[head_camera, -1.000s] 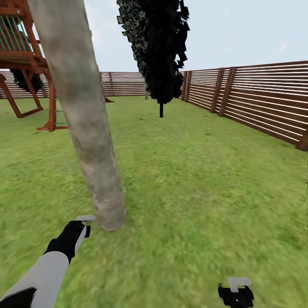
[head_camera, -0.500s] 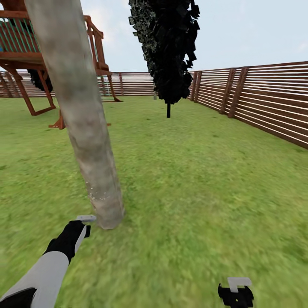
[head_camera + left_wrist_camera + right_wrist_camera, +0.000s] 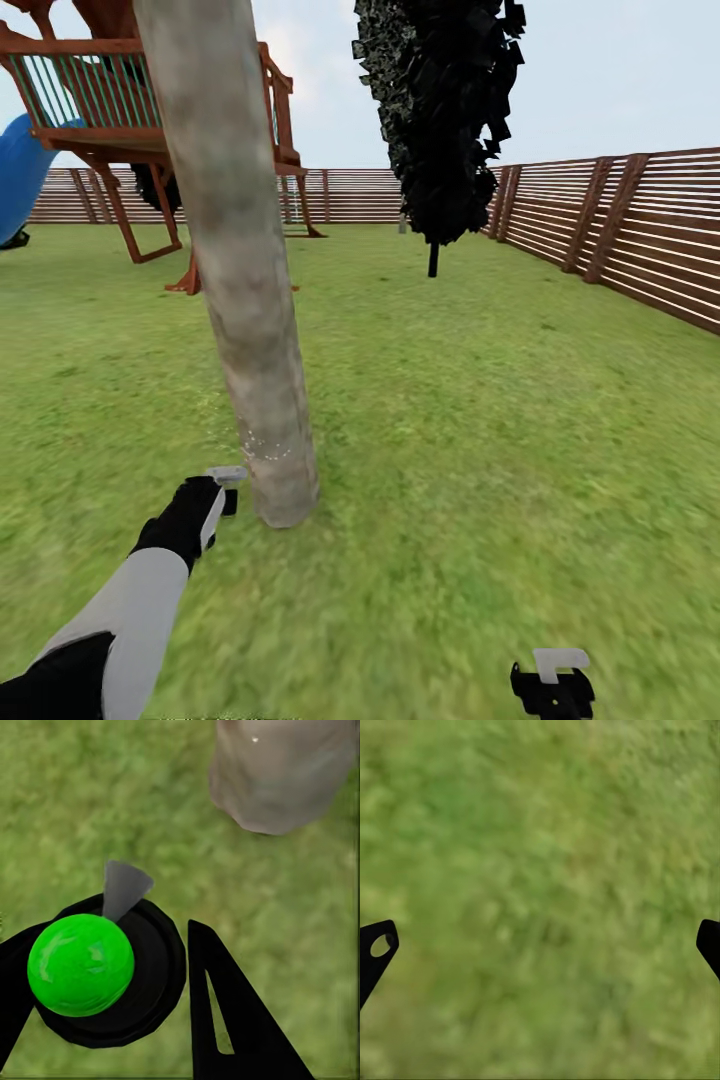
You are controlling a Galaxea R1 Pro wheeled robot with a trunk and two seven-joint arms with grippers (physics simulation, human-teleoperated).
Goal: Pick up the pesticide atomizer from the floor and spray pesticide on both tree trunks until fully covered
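A thick, pale grey-tan tree trunk [image 3: 245,280] rises from the lawn [image 3: 480,420] just ahead of the robot, leaning slightly and running out of the top of the head view. A scatter of fine white specks sits on its lower part, a little above the base.

The left hand [image 3: 222,490] is stretched forward at the foot of that trunk, just beside it. In the left wrist view this hand [image 3: 112,997] is closed around the atomizer [image 3: 101,975]: a round black body with a bright green ball on top, gripped between the black fingers [image 3: 225,1012], and a grey cone-shaped nozzle [image 3: 122,889] that points toward the base of the trunk [image 3: 281,776] (there is grass between nozzle and bark, so they are apart).

The right hand [image 3: 552,685] hangs low at the robot's right, over bare grass and well apart from the trunk. In the right wrist view its two black fingertips [image 3: 376,945] sit at opposite edges with only grass [image 3: 540,900] between them, so it is spread wide and carries nothing.

Farther back stands a dark, narrow conifer [image 3: 440,120]. A red-brown wooden play tower [image 3: 130,120] with a blue slide [image 3: 22,175] stands behind the trunk, and a slatted brown fence [image 3: 620,230] closes the lawn at the back and the right.
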